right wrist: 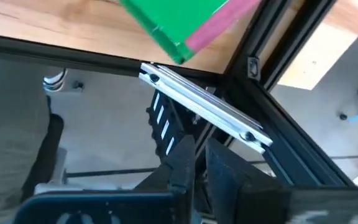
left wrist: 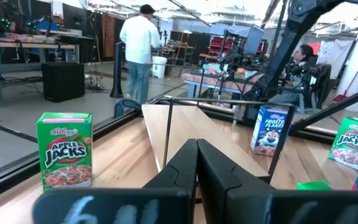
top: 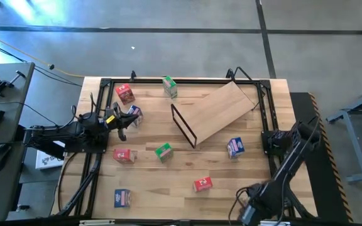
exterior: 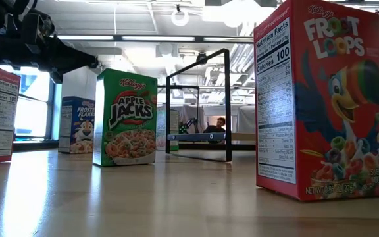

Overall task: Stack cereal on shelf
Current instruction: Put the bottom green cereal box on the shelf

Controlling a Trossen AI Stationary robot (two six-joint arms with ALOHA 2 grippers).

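Wooden tabletop [top: 168,188] carries the slanted shelf [top: 222,110], cereal boxes [top: 163,151] scattered around it, none stacked. Left claw [top: 119,119], fingers together and empty, hovers beside it; right claw [right wrist: 197,158] likewise empty. Boxes look light, stiff, crushable: grip the broad faces.

A red Froot Loops box [exterior: 321,99] stands nearest, a green Apple Jacks box [exterior: 125,118] farther back.

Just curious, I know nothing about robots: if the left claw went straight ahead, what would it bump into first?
Most likely the slanted shelf: its black wire frame lies almost dead ahead of the shut left claw. Depth is hard to judge here.
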